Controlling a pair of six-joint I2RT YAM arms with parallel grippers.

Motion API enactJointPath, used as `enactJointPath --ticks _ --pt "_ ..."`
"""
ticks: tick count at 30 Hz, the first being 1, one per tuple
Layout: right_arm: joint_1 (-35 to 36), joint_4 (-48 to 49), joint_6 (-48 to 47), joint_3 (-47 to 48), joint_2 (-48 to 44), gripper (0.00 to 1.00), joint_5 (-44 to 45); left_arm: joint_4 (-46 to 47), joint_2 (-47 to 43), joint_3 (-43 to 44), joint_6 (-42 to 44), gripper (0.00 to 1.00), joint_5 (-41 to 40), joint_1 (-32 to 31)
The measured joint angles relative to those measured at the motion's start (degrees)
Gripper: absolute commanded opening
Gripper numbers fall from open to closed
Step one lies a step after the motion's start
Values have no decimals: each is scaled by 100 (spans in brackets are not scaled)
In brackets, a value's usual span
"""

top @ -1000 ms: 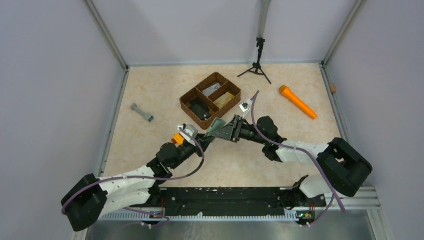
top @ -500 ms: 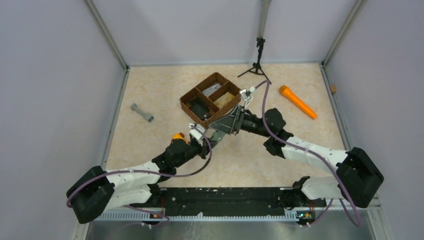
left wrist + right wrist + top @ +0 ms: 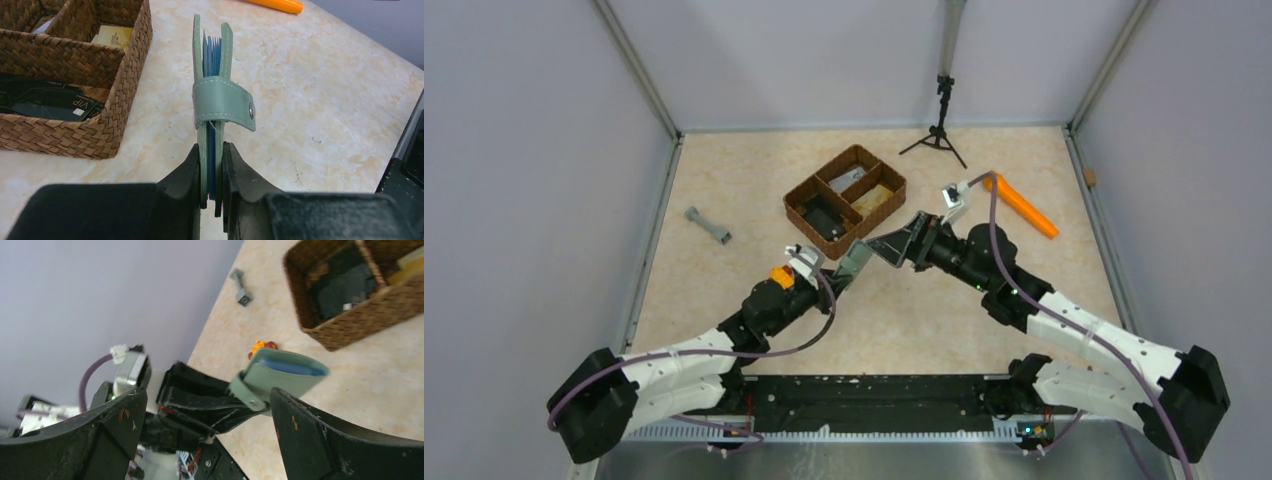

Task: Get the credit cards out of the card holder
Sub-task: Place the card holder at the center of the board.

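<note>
Over on the left pincer (image 3: pixel 211 155), pinching the card holder (image 3: pixel 220 100) edge-up above the counter (image 3: pixel 325 100) with blue cards (image 3: pixel 212 47) packed between its covers, and across to the right pincer (image 3: pixel 894 238), spread wide just beside it and empty, so seemingly yet to pull any card out.

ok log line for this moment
left jaws: shut on card holder | right jaws: open, holding nothing | blue cards: inside card holder

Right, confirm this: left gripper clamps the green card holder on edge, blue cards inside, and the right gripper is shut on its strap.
Not quite: the right wrist view shows the right gripper open, jaws wide, gripping nothing. The left gripper does clamp the card holder on edge, blue cards inside.
</note>
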Motion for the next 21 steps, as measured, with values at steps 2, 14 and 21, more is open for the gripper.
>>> enactJointPath --ticks 2,14,21 --pt "0 -249 118 -50 -133 95 380 146 -133 -146 -2 0 2 4" --pt "129 -2 1300 -275 1152 97 247 1093 -363 -680 -17 0 551 13" --pt "162 638 1360 -365 1169 93 122 1388 -452 -739 -26 1 638 13"
